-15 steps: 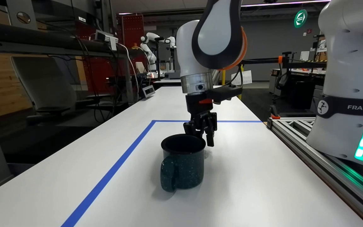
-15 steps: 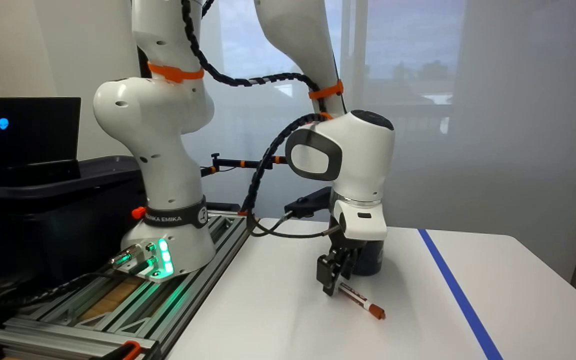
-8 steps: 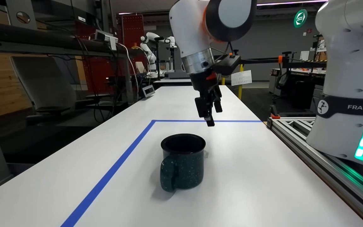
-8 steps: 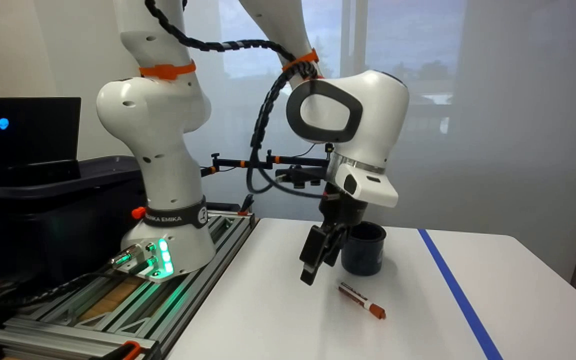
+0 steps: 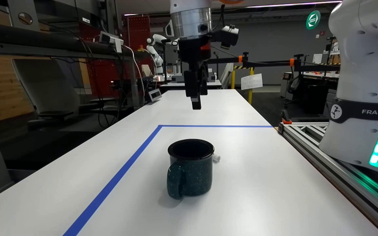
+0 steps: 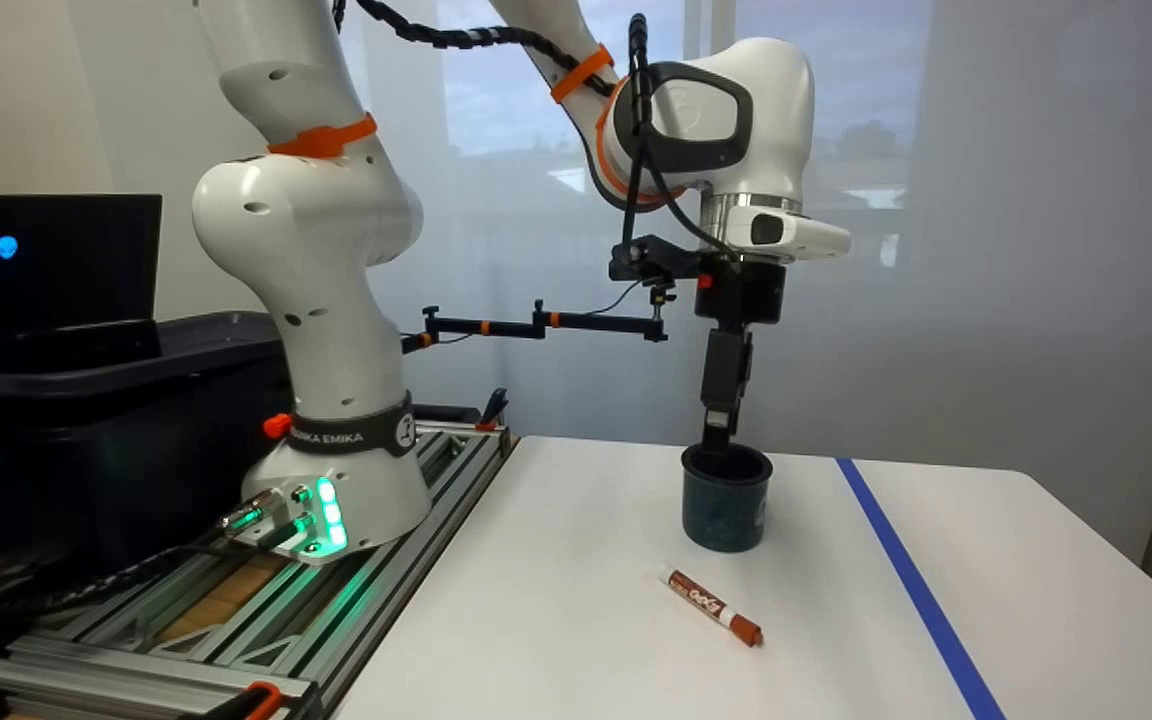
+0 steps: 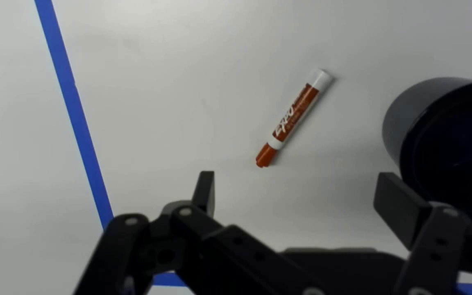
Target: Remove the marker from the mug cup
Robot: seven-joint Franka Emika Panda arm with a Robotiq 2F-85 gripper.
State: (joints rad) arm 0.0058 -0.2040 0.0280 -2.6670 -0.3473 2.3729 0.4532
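The marker is a red-brown and white pen. It lies on the table outside the mug, in the wrist view [image 7: 293,114] and in an exterior view [image 6: 711,605]. In an exterior view only its white end [image 5: 216,158] shows behind the mug. The dark teal mug cup [image 5: 195,175] stands upright with its handle at the side; it also shows in an exterior view [image 6: 724,515] and at the right of the wrist view [image 7: 400,119]. My gripper [image 7: 295,186] is open and empty, pointing down above the table. It also shows high in both exterior views [image 5: 196,104] [image 6: 719,435].
Blue tape [image 5: 126,167] marks lines on the white table [image 5: 274,196]. The robot base stands on a metal rail frame [image 6: 456,500] along one table edge. A black camera arm [image 6: 596,323] reaches out near the table.
My gripper has risen from low beside the marker to well above the table and turned. The marker has shifted and rolled slightly on the table. The mug has not moved.
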